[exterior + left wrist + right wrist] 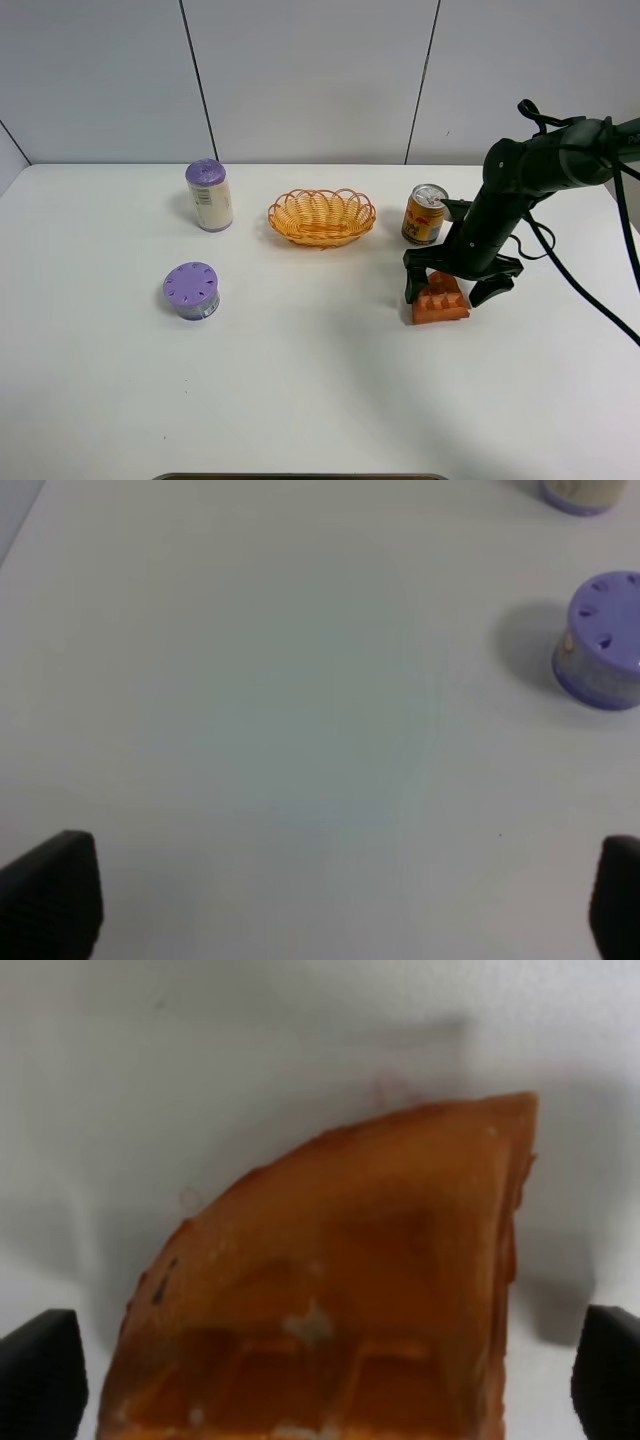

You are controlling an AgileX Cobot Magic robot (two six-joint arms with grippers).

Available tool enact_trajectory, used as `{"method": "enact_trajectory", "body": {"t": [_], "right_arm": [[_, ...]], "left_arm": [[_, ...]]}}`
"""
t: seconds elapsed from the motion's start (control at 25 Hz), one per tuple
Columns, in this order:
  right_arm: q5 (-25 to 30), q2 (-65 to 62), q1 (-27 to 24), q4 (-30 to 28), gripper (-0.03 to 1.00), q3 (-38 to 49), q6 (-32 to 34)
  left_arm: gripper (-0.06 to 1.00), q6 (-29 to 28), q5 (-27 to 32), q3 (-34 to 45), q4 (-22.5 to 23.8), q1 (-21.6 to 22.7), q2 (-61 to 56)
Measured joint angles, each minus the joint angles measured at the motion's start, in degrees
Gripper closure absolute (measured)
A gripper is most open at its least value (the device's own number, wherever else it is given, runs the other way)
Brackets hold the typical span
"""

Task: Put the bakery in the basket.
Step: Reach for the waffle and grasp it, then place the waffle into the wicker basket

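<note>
Exterior high view: the right arm reaches down to the white table on the right side, and the right jaws are lowered over the bakery (an orange-brown waffle wedge with square dimples). The right jaws stand wide open, one black finger on each side of the wedge, and grip nothing. The right wrist view agrees: the bakery lies flat on the table between the two dark fingertips, and neither tip is visibly pressed against it. The bakery rests just in front of a red-and-gold drink can, which stands upright near the arm. The basket, oval and orange-yellow with a looped rim, sits near the middle of the table toward the back wall, to the left of the can and well apart from the bakery. Farther left stand a tall jar with a purple cap and, nearer the front edge, a low round container with a purple perforated lid. The left wrist view shows the left jaws wide open, their fingertips at opposite edges of the picture with only bare table between them. The round container lies well beyond them.
</note>
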Motion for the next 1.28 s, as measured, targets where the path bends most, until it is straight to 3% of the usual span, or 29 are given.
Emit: {"method": "enact_trajectory", "body": {"t": [0.24,0.8,1.28], "right_arm": [[-0.07,0.00,0.00,-0.67,0.04,0.00,0.00],[0.22,0.00,0.00,-0.50,0.29,0.00,0.18],[0.27,0.00,0.00,-0.50,0.29,-0.11,0.18]], "left_arm": [[-0.05,0.00,0.00,0.00,0.00,0.00,0.00],[-0.05,0.00,0.00,0.00,0.00,0.00,0.00],[-0.05,0.00,0.00,0.00,0.00,0.00,0.00]]}}
